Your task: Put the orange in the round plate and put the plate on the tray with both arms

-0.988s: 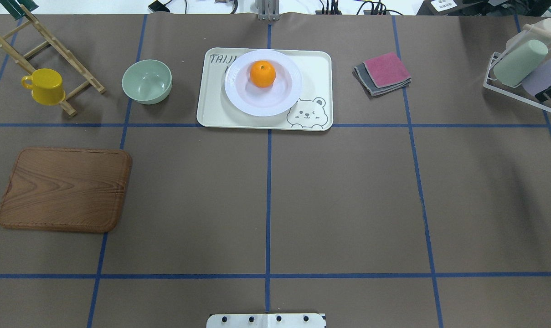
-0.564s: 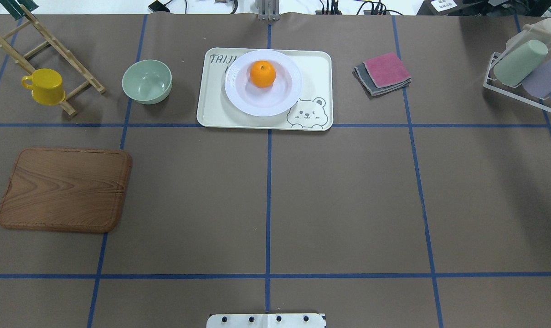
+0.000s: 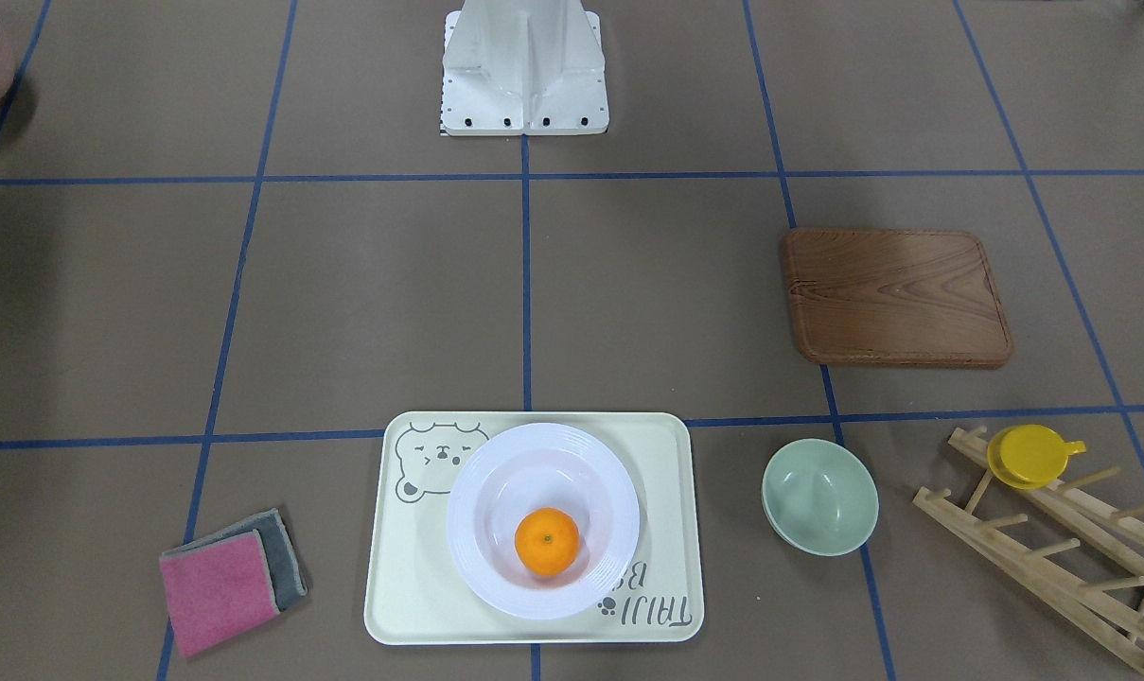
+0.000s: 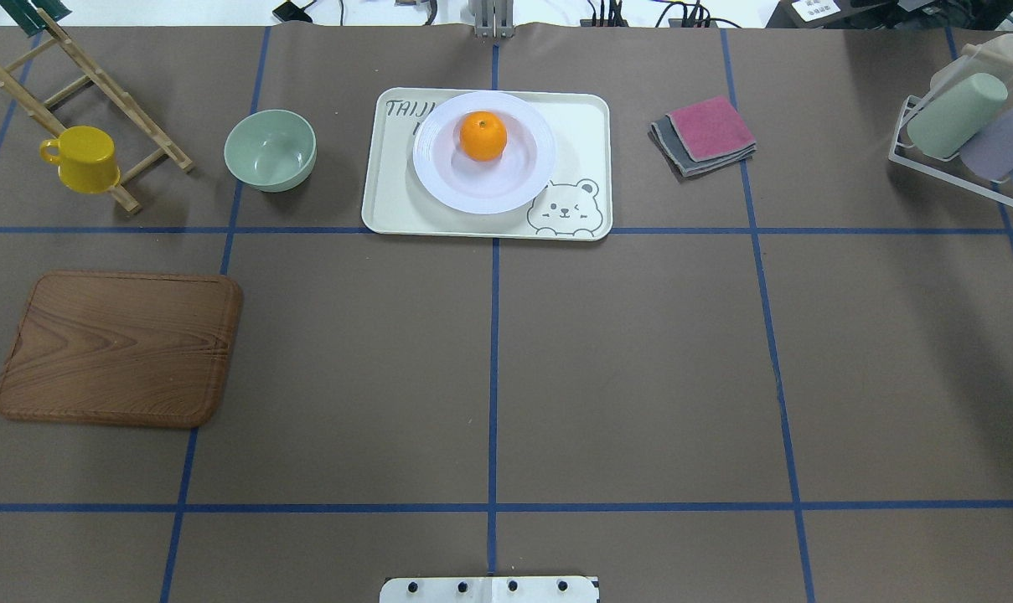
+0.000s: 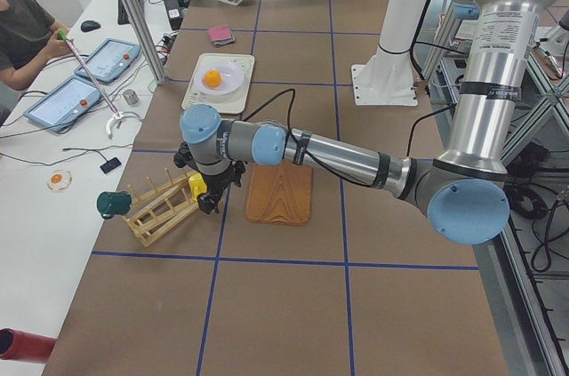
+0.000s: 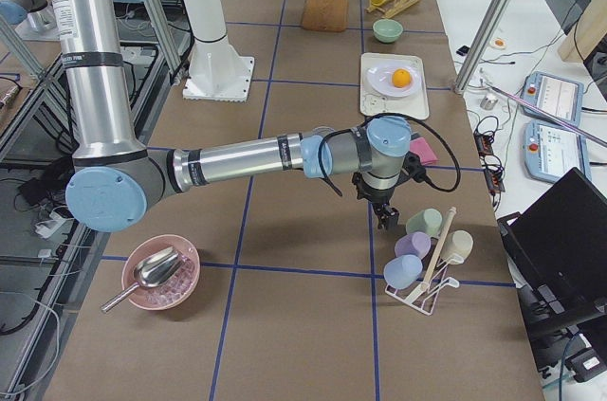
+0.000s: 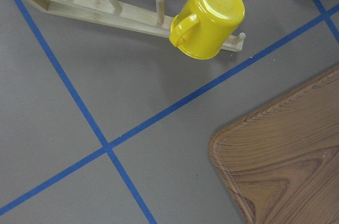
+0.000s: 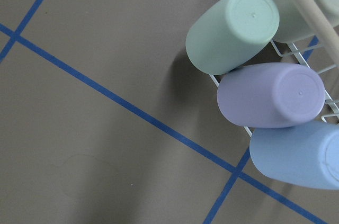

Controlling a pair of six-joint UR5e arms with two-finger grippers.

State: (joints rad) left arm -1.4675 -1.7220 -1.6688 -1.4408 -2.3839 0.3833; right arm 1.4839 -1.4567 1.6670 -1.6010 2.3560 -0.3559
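The orange (image 4: pixel 483 136) (image 3: pixel 546 541) lies in the white round plate (image 4: pixel 506 189) (image 3: pixel 477 558). That plate stands on the cream bear tray (image 4: pixel 389 201) (image 3: pixel 401 586) at the table's far middle. Both arms are drawn back to the table's ends and show only in the side views. The left gripper (image 5: pixel 209 198) hangs near the yellow cup (image 5: pixel 196 186) and wooden rack. Over by the cup rack (image 6: pixel 427 259) hangs the right gripper (image 6: pixel 387 216). Both grippers are open. Neither touches the plate or tray.
A pale-green bowl (image 4: pixel 271 150) sits left of the tray, folded cloths (image 4: pixel 704 134) right of it. A wooden board (image 4: pixel 119 347) lies front left. A peg rack (image 4: pixel 95 84) holds the yellow cup (image 4: pixel 82 158). A person sits at a side desk (image 5: pixel 27 29).
A second ago the right gripper's black tip showed over the cup rack at the overhead view's right edge; it has since left that view. Orange, plate and tray have not moved.
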